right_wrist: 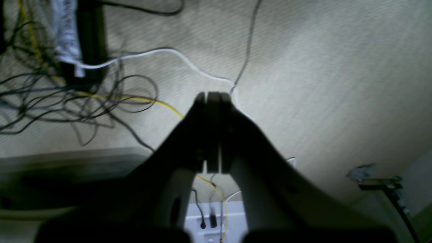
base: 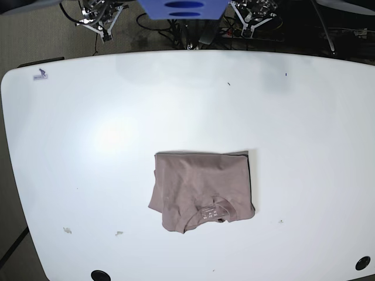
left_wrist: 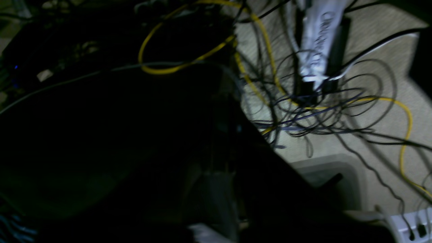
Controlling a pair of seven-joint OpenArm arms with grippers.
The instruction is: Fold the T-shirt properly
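The T-shirt (base: 202, 190), dusty mauve and folded into a compact, lightly wrinkled rectangle, is lying near the middle of the white worktop (base: 88, 117), its neckline facing the near edge and showing a small printed label too tiny to read. The right gripper (right_wrist: 213, 98) is hanging over carpet and tangled cables (right_wrist: 67, 98) with jaws pressed together, holding nothing. The left gripper is lost in darkness, also closed.
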